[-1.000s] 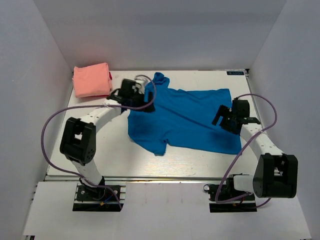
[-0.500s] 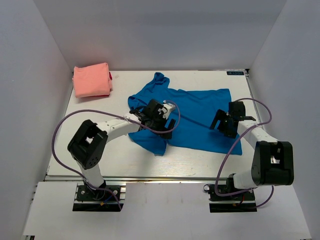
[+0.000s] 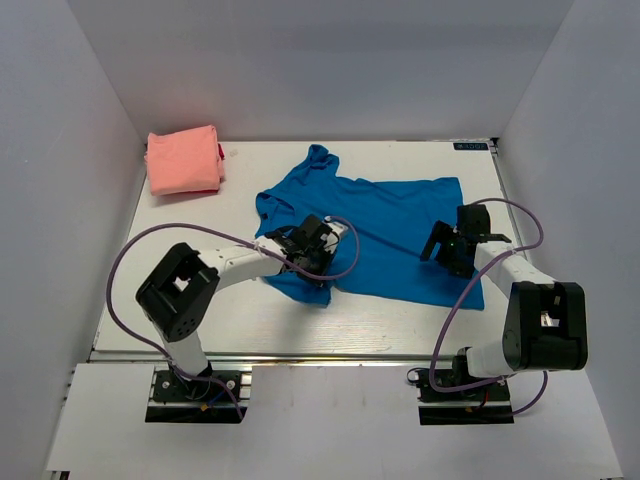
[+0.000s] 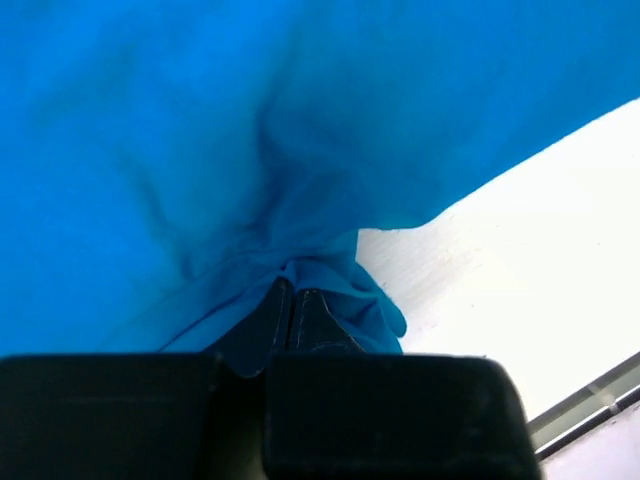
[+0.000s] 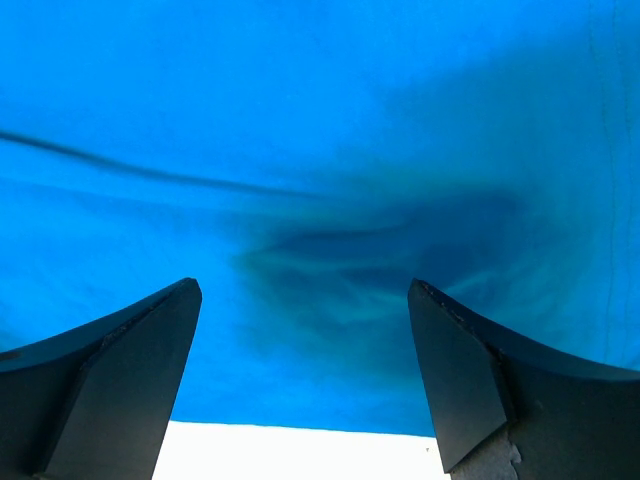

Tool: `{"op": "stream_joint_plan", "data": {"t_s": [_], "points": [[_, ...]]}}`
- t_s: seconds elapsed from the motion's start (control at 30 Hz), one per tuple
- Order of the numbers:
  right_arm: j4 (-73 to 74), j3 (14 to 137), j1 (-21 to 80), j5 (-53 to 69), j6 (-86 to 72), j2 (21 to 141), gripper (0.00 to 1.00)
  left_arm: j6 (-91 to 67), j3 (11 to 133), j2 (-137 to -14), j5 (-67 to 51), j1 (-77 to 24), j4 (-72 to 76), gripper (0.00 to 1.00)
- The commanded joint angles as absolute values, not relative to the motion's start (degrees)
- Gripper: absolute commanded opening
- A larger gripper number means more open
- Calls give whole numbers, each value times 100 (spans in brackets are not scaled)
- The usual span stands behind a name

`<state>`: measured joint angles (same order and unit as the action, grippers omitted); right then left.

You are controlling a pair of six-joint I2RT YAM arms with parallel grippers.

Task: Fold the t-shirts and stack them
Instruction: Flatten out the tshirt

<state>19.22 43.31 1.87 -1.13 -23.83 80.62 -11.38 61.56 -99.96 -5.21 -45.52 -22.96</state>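
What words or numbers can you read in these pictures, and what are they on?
The dark label at the far right corner of the table: too small to read.
The blue t-shirt and the pink t-shirt: no writing shows.

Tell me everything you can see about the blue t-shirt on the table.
The blue t-shirt is bright, plain, soft cloth. It is spread mostly flat but wrinkled on the white table, with the collar towards the far left and one sleeve at the near left. The left gripper is shut on a bunched fold at its near edge. The right gripper stands open over its right part.
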Motion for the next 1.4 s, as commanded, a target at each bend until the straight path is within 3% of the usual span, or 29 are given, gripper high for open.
{"op": "stream_joint_plan", "data": {"t_s": [0.0, 0.27, 0.53, 0.57, 0.6, 0.63, 0.67, 0.7, 0.83, 0.97, 1.23, 1.37], "points": [[1802, 4280, 158, -158, -2417, 8059, 90, -1397, 6162, -9300, -246, -4649, -2390, 0], [1828, 4254, 167, -263, -2461, 8086, 90, -2485, 4846, -7683, -61, -4877, -3638, 0], [1811, 4219, 149, -290, -2522, 8165, 90, -3330, 3464, -6856, -1248, -5150, -4182, 0], [1819, 4219, 149, -264, -2522, 8182, 90, -3435, 3463, -6803, -1335, -5150, -4427, 8], [1785, 4210, 184, -238, -2505, 8183, 90, -3489, 3402, -6803, -1336, -5203, -4560, 26], [1767, 4201, 158, -203, -2505, 8183, 90, -3489, 3401, -6655, -1423, -5203, -4640, 48], [1749, 4192, 167, -167, -2496, 8122, 90, -3489, 3401, -6584, -1563, -5203, -4693, 81], [1697, 4166, 158, -89, -2435, 8078, 90, -3489, 3506, -6505, -1634, -5255, -4693, 99], [1653, 4192, 184, -53, -2329, 7779, 90, -3350, 4191, -6302, -1425, -5256, -4693, 100], [1486, 4367, 185, 220, -2224, 7524, 90, -3138, 5166, -6810, 164, -5204, -4351, 100], [1591, 5561, 167, 132, -1961, 8426, 90, -2471, 7170, -8901, 1941, -4501, -3332, 100], [1468, 6195, 158, -165, -1531, 9104, 90, -2329, 7953, -10061, 1768, -3737, -3130, 100]]}}
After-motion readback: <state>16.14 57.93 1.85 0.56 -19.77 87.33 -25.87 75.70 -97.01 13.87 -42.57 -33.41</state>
